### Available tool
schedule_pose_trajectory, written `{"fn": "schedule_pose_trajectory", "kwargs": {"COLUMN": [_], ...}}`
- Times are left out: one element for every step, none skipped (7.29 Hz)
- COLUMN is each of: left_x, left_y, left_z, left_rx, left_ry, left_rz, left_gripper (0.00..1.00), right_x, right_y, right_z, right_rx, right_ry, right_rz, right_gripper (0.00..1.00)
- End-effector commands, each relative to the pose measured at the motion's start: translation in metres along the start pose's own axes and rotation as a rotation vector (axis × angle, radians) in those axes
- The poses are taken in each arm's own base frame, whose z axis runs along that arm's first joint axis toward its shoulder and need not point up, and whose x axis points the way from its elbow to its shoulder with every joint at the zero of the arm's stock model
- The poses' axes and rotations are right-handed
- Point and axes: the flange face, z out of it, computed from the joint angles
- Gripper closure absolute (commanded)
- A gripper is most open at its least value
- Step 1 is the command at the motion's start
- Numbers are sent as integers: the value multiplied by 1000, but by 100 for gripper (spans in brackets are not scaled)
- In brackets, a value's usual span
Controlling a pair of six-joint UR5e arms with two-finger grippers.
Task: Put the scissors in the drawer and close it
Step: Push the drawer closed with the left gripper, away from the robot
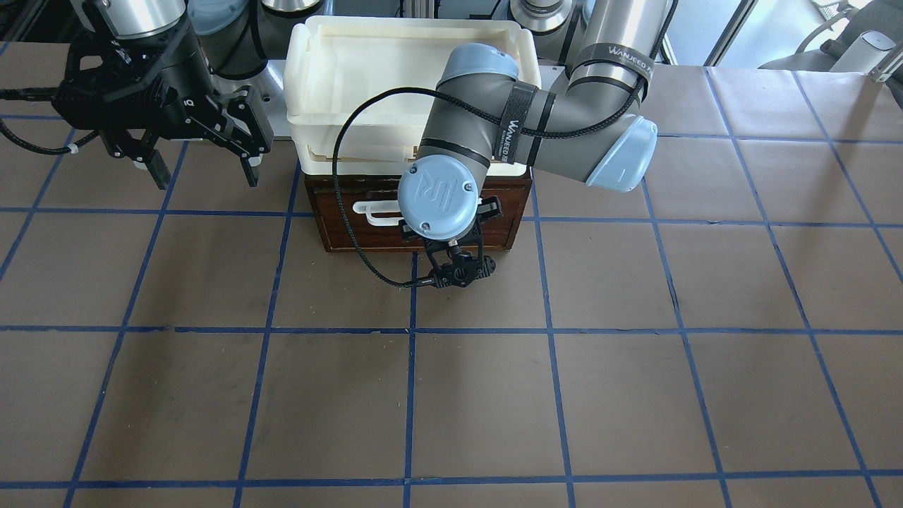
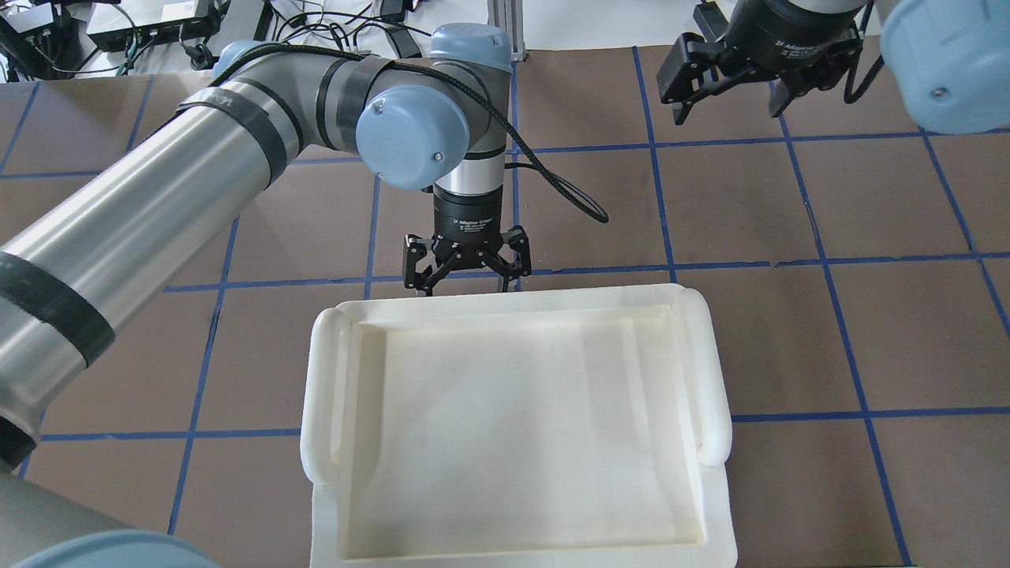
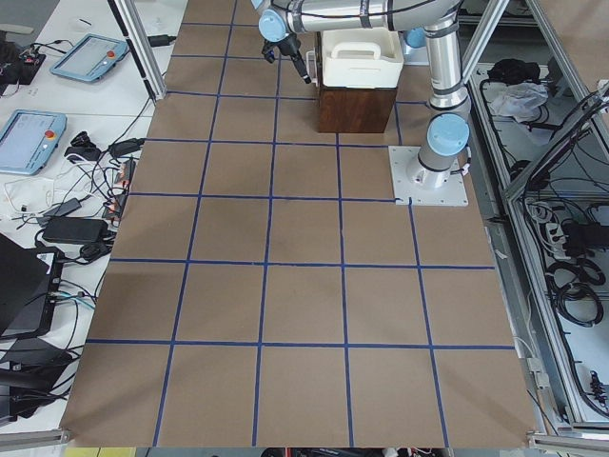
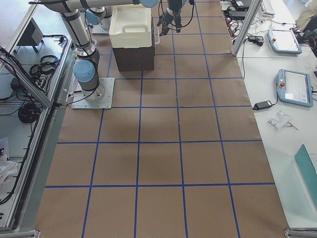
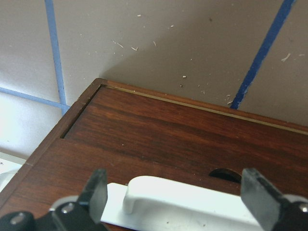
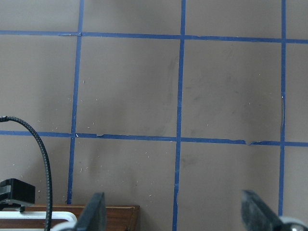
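Observation:
The drawer (image 1: 353,236) has a dark brown wood front (image 5: 168,134) and a white bar handle (image 5: 192,204). It sits pushed in, its front about flush with the cabinet frame. My left gripper (image 2: 467,288) is open and hangs right at the drawer front. In the left wrist view (image 5: 178,197) its two fingers stand either side of the handle without closing on it. My right gripper (image 1: 208,176) is open and empty, raised above the table well to the side of the cabinet; it also shows in the overhead view (image 2: 730,106). The scissors are out of view.
A cream-white plastic tray (image 2: 323,394) sits on top of the cabinet (image 3: 354,109) and hides it from overhead. The table is brown paper with blue tape lines (image 1: 409,395). The left arm's black cable (image 1: 338,176) loops across the tray and drawer front.

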Motion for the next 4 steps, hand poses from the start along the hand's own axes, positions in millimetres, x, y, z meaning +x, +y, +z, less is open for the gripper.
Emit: {"fn": "schedule_pose_trajectory", "kwargs": {"left_x": [1,-4,-10,-22], "left_y": [-2,-5,-6,-23], "left_z": [2,-2,-19,-39], "left_rx": [0,9,40,90], "left_ry": [-2,3,26,72], "left_rz": [0,-8,0,-25], "left_gripper": [0,0,0,0], "right_x": [0,0,0,0], "right_y": [1,1,0,1], "right_z": [-1,-1,0,1], "right_rx": [0,-2,-2,-5], "right_ry": [0,1,0,1], "right_rz": [-1,-1,-1,-1], "right_gripper": [0,0,0,0]}}
